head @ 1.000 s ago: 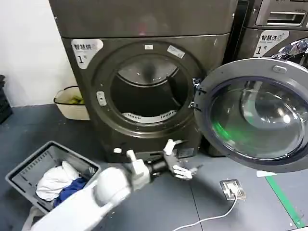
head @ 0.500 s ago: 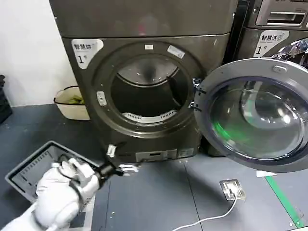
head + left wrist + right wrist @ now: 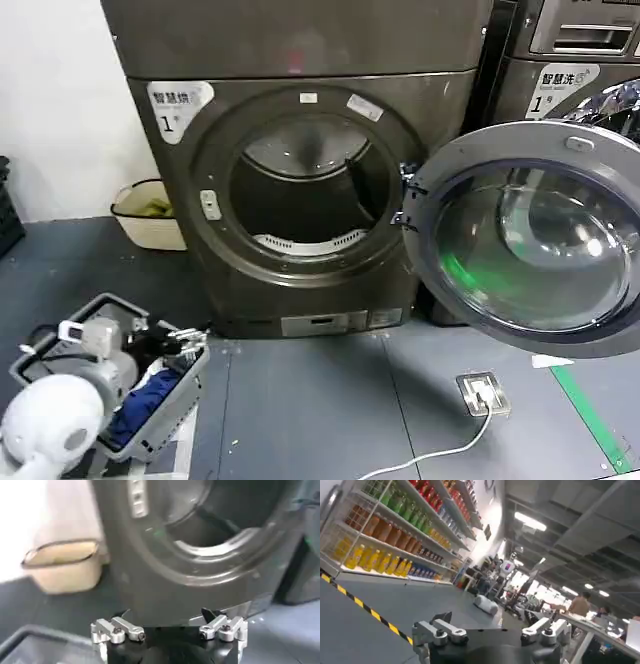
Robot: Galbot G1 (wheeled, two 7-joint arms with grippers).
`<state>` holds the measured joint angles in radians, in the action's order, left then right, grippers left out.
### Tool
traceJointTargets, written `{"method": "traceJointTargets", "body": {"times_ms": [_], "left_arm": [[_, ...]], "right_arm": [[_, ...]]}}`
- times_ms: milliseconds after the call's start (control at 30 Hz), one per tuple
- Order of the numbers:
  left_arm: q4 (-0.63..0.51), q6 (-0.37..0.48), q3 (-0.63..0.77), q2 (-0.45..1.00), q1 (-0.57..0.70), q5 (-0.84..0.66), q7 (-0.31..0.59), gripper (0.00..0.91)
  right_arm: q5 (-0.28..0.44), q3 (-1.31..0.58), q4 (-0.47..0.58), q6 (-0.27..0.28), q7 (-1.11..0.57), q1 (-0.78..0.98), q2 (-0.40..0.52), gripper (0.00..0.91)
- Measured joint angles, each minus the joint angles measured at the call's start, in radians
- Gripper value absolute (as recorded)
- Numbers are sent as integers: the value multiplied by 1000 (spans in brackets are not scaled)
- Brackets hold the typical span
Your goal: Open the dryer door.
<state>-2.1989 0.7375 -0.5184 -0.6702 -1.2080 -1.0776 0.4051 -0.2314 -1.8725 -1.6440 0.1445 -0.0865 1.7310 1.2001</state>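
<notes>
The dark grey dryer (image 3: 300,270) stands ahead with its round drum opening (image 3: 305,190) uncovered. The dryer door (image 3: 530,240), with its glass window, hangs swung wide to the right on its hinge. My left gripper (image 3: 188,338) is low at the left, over the laundry basket and well apart from the dryer. In the left wrist view the left gripper (image 3: 167,620) is open and empty, facing the dryer front (image 3: 210,555). My right gripper (image 3: 490,622) is open and empty too, pointing away at shelves in the room.
A grey laundry basket (image 3: 45,350) with blue clothes (image 3: 140,410) sits on the floor at the left. A beige tub (image 3: 150,215) stands beside the dryer. A floor socket (image 3: 485,392) with a white cable lies at the right, below the door. A second machine (image 3: 585,60) stands behind.
My left arm has drawn back from the floor in front of the dryer's base to the lower left, over the basket. The door has stayed swung open.
</notes>
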Motion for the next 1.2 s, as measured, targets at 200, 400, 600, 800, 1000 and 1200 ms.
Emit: {"method": "traceJointTargets", "body": {"times_ms": [200, 400, 600, 800, 1000, 1200], "left_arm": [[44, 0, -24, 40, 1, -242, 189, 907], [98, -1, -19, 92, 20, -527, 363, 907], [165, -1, 23, 172, 50, -800, 506, 907], [254, -1, 73, 251, 86, -1027, 550, 907], [382, -2, 158, 270, 152, -1161, 575, 907], [446, -2, 252, 253, 225, -1253, 640, 907]], "right_arm": [[-2, 3, 5, -10, 0, 0, 5, 907], [-5, 9, 5, -24, 6, -1, 11, 907], [-21, 22, 1, -32, 18, -3, 25, 907], [-25, 29, 0, -36, 23, -4, 23, 907], [-25, 38, -3, -39, 24, -5, 23, 907], [-24, 43, -6, -42, 26, -7, 27, 907]]}}
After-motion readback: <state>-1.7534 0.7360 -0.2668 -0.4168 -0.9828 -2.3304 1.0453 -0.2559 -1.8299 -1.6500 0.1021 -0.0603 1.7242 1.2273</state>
